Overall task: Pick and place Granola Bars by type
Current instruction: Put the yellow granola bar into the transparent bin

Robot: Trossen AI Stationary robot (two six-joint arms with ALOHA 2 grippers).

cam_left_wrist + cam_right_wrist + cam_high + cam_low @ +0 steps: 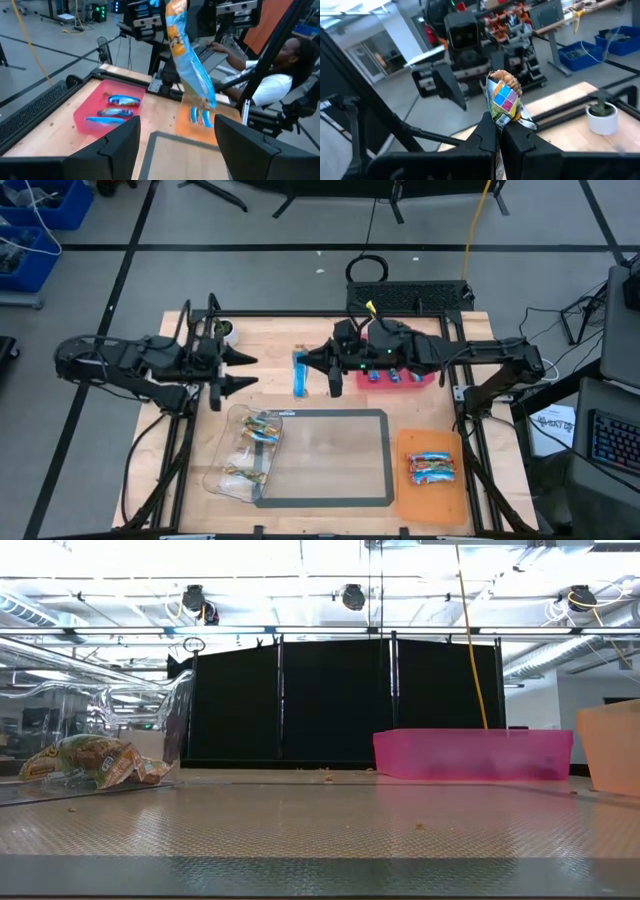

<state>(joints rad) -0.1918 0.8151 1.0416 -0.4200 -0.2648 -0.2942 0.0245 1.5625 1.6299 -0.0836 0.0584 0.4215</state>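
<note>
bar in hand: a blue granola bar (300, 373), pinched at one end by the right end effector (318, 366) and hanging in mid-air above the counter (330, 395), between the two arms
right end effector: fingers closed tight on the wrapper end
left end effector (243, 370): fingers spread wide, nothing in them, hovering near the white plant pot (229, 331)
sorted so far: blue bars in the pink bin (395, 376), blue ones on the orange tray (432, 468), tan-green ones in the clear tray (243, 450)
doing it well: my guess is this one belongs in the clear tray, so pass it to the left end effector to place there, go low before letting go, and keep the dangling end from catching the tray wall
</note>
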